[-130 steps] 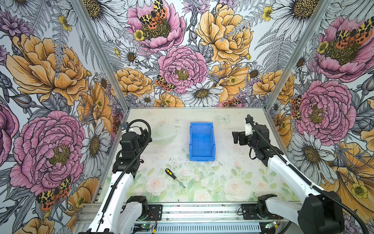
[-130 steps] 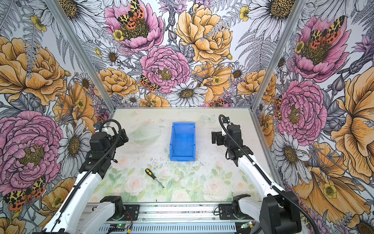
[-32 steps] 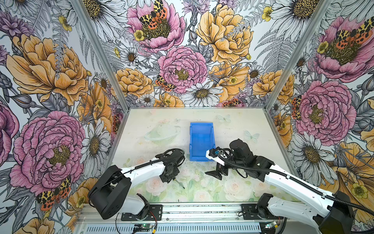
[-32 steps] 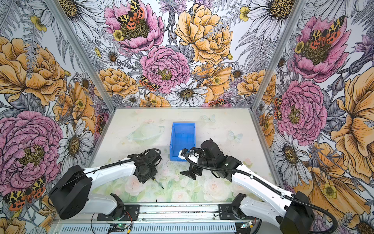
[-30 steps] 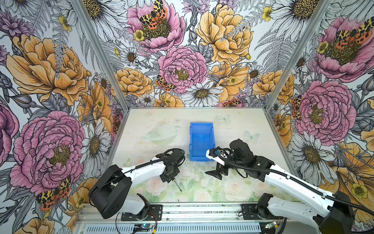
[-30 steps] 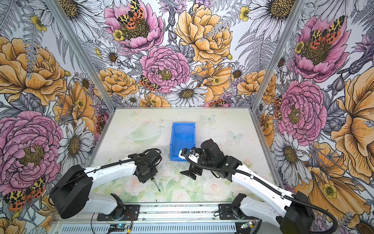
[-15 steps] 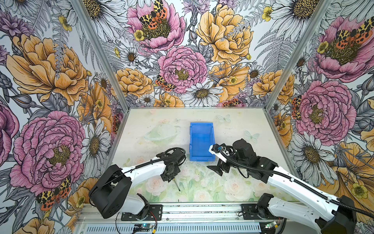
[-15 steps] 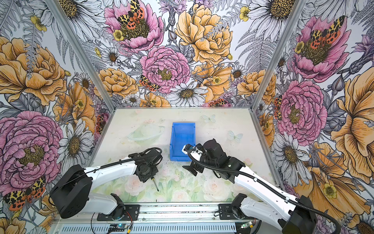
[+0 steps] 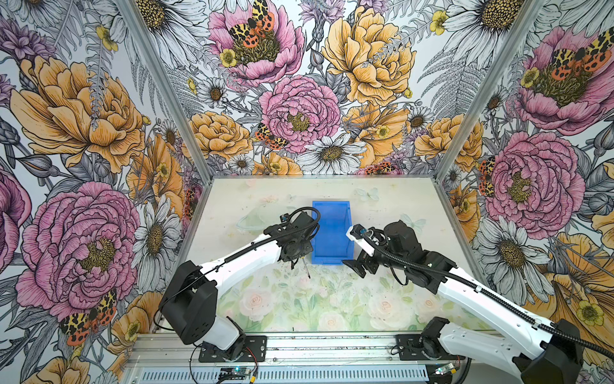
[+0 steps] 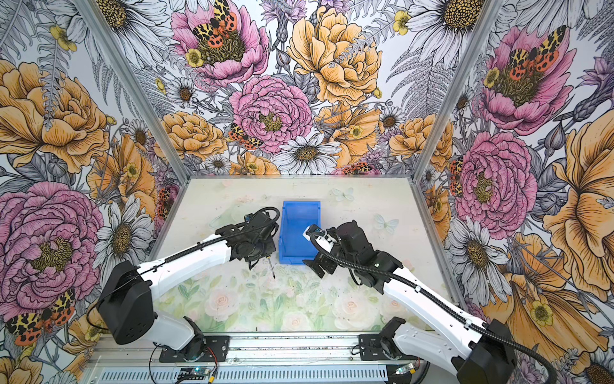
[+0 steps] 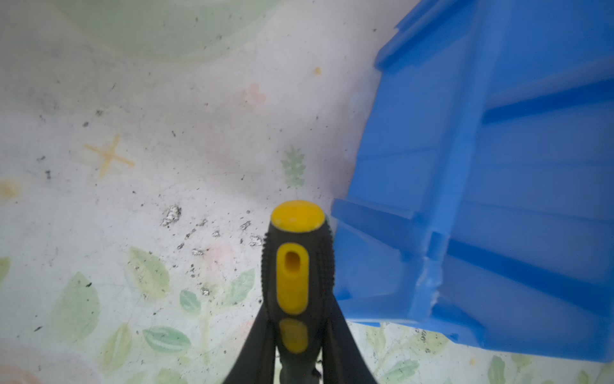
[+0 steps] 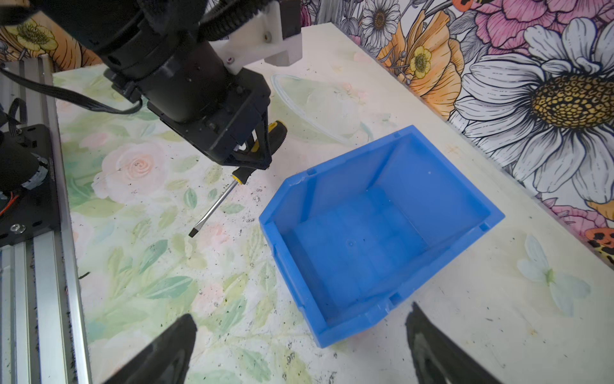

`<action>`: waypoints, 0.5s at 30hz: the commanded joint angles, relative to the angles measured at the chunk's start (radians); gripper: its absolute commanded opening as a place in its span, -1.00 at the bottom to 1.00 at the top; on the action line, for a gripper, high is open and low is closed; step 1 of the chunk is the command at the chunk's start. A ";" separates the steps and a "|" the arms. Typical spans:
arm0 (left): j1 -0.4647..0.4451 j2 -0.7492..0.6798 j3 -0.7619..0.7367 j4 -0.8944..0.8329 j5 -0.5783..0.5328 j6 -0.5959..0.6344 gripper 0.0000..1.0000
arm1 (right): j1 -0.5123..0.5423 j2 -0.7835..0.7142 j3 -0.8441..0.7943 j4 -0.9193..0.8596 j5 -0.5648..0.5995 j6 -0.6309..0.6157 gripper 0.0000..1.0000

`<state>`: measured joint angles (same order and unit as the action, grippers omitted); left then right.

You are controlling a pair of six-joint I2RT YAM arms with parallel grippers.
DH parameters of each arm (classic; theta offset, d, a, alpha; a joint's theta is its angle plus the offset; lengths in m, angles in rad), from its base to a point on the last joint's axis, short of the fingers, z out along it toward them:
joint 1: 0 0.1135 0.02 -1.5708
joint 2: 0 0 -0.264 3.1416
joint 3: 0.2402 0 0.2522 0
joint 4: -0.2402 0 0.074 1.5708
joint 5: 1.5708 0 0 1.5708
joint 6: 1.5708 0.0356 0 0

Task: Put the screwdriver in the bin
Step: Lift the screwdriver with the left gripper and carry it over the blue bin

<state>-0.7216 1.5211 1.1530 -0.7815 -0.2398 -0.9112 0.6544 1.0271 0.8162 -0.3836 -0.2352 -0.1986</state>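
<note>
Screwdriver [image 12: 240, 175], newly raised from the front half of the table [image 9: 232, 206], hangs handle-clamped in the closed left gripper [image 12: 262, 148] just outside the left wall of the bin [image 12: 349, 179], so seemingly only the rim crossing and release remain; the right gripper [image 12: 300, 314] waits wide open, empty.

The bin [image 9: 332, 229] is bright blue all over. The screwdriver [image 12: 214, 208] has a black handle with yellow inlays and a yellow end cap, and a silvery shaft with a dark tip. The counter [image 9: 299, 306] shows pale green leaves and pink roses toward its near edge and cream toward its far edge, with black flecks. The walls [image 9: 299, 99] bear pink, orange and white flowers. The left tool [image 11: 297, 309] and right tool [image 12: 300, 314] are black.
</note>
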 commanded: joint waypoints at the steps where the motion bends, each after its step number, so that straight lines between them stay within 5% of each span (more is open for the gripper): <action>1: 0.009 0.039 0.102 -0.006 -0.004 0.131 -1.00 | -0.030 0.012 0.031 0.013 0.017 0.042 0.99; 15: -0.036 0.289 0.499 -0.007 0.076 0.327 -1.00 | -0.165 0.015 0.058 0.009 0.046 0.104 0.99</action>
<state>-0.7456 1.7874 1.5944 -0.7914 -0.2100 -0.6464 0.5049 1.0439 0.8631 -0.3832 -0.2115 -0.1303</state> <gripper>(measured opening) 0.216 0.995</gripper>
